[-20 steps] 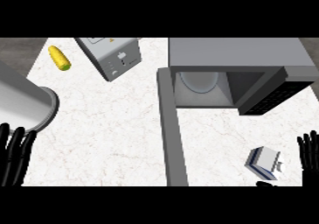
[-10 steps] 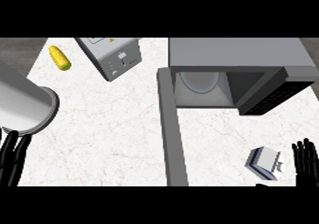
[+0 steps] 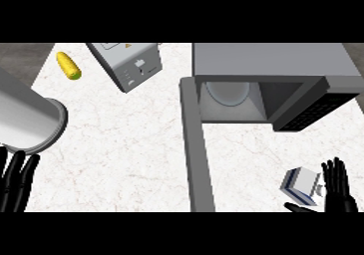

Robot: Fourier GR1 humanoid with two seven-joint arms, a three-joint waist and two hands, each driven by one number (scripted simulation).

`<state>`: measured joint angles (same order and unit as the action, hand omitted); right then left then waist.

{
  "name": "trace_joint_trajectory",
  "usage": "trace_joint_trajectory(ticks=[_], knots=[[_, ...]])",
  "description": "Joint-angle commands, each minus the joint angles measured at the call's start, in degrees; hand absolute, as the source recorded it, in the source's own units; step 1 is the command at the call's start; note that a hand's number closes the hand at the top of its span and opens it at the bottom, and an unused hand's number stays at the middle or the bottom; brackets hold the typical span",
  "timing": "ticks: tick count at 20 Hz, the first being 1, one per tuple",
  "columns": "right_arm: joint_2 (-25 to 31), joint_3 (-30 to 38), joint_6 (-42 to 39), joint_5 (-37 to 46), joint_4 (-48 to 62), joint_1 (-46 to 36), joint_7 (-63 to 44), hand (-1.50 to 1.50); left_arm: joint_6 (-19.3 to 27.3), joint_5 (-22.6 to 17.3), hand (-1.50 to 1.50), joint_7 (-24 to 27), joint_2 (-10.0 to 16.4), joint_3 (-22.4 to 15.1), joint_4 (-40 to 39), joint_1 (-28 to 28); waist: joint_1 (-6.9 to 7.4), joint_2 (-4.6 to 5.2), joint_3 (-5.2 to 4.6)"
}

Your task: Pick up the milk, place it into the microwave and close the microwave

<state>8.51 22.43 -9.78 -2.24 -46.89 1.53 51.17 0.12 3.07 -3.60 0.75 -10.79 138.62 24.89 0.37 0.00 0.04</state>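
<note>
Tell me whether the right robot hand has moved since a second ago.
Yes. The right robot hand has shifted left, closer to the milk carton, which has stayed where it was on the counter.

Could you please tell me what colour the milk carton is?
The milk carton is white with blue sides, in the head view.

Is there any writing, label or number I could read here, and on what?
None can be read.
Grey box: small dark marks and an orange spot, too small to read.
Milk carton: blue patches, no legible words.
Microwave: dark panel, nothing legible.
</note>
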Motion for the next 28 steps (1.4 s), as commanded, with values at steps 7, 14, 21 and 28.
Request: trace_joint_trajectory(ticks=[7, 14, 21, 28], knots=[[1.4, -1.2, -0.1, 4.0, 21.0, -7.7, 14.0, 1.5, -1.1, -2.5, -1.5, -0.5, 0.6, 1.6, 2.0, 2.1, 0.44, 0.1, 0.09], [4.3, -3.4, -3.4, 5.6, 16.3, -5.5, 18.1, 1.5, -0.6, -1.4, -1.5, 0.3, 0.3, 0.6, 1.2, 1.6, 0.07, -0.01, 0.06], [2.1, -9.6, -7.6, 6.7, 12.7, -10.3, 13.9, 1.5, -0.7, -1.9, -1.5, 1.7, -0.4, 0.3, 0.6, 2.9, 0.81, -0.08, 0.05], [-2.9, -15.3, -5.8, 6.9, 4.0, -6.7, 12.8, 1.5, -0.2, -1.6, -1.5, -0.2, -0.6, 0.3, 0.4, 1.5, -0.47, -0.13, -0.04]])
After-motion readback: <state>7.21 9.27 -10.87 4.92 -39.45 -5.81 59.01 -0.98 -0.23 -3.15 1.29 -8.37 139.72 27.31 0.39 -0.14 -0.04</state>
